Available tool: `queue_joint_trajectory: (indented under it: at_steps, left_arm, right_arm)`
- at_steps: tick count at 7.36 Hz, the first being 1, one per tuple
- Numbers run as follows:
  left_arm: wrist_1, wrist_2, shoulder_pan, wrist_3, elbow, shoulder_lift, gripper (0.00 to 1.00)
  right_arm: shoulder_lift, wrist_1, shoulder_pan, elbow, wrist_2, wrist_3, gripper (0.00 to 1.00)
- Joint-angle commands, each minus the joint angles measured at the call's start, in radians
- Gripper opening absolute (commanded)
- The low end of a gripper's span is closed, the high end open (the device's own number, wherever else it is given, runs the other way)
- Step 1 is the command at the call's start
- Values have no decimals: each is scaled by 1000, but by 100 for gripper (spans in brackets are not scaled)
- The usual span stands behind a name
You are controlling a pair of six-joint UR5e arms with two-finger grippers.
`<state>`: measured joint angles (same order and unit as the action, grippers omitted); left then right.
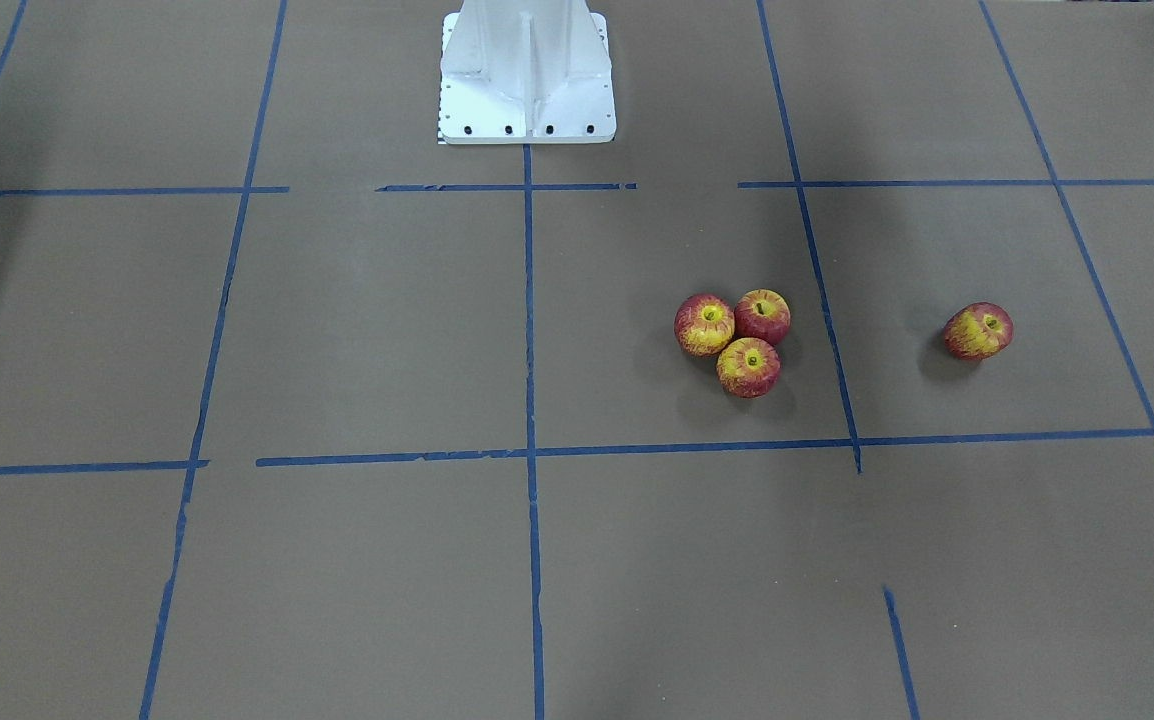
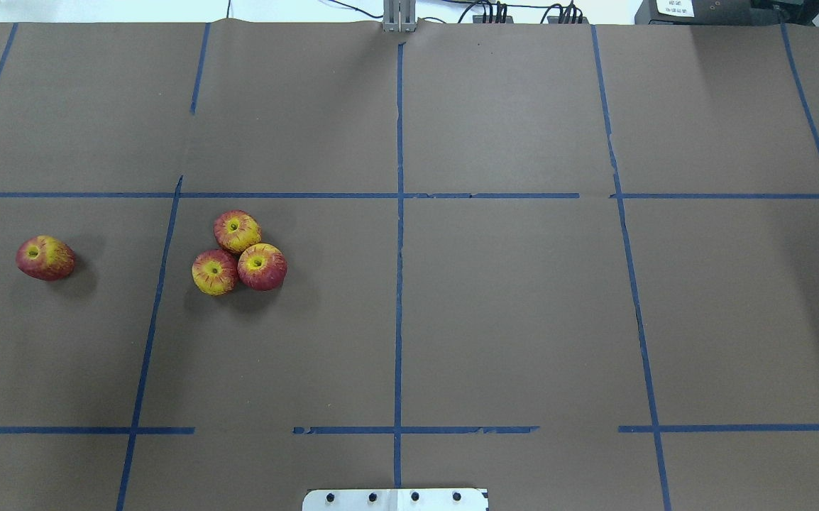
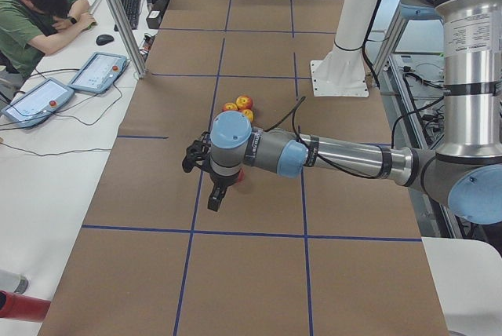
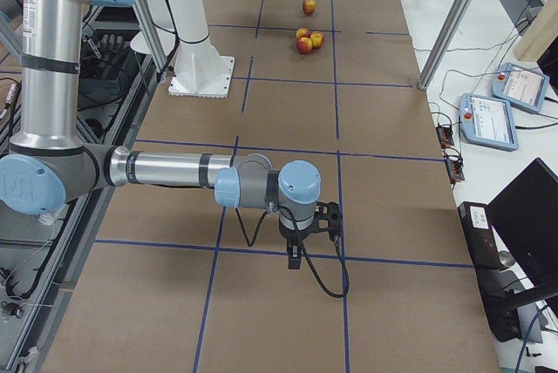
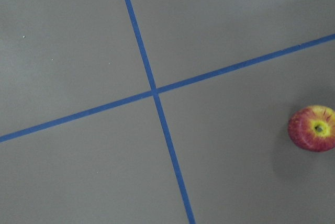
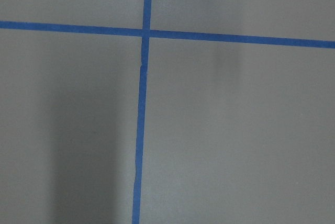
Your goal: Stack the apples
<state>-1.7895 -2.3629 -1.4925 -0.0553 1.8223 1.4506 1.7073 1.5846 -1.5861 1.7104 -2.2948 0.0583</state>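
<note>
Three apples (image 1: 705, 324) (image 1: 763, 316) (image 1: 748, 367) sit touching in a cluster on the brown table; they also show in the overhead view (image 2: 237, 231). A fourth apple (image 1: 978, 331) lies alone, further to my left (image 2: 45, 257). The left wrist view shows one apple (image 5: 313, 128) at its right edge. My left gripper (image 3: 213, 204) hangs above the table near that lone apple, and I cannot tell whether it is open or shut. My right gripper (image 4: 294, 260) hangs far from the apples (image 4: 307, 40), and I cannot tell its state either.
A white stand stands at the table's robot-side edge. Blue tape lines (image 2: 399, 284) grid the brown table. A person (image 3: 35, 14) sits at a side desk with tablets (image 3: 98, 71). A metal post (image 4: 453, 16) stands by the table's far edge.
</note>
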Motion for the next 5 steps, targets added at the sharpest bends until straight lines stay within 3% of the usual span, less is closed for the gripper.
queue_joint_trajectory:
  at_steps: [1, 2, 5]
  left_arm:
    - [-283, 25, 197, -383, -43, -1, 100]
    - [-389, 150, 290, -516, -78, -1, 100]
    - [-553, 238, 450, -713, -201, 63, 100]
  right_arm:
    - [0, 0, 0, 0, 0, 0, 100]
    - [0, 0, 0, 0, 0, 0, 100]
    - [0, 0, 0, 0, 0, 0, 100]
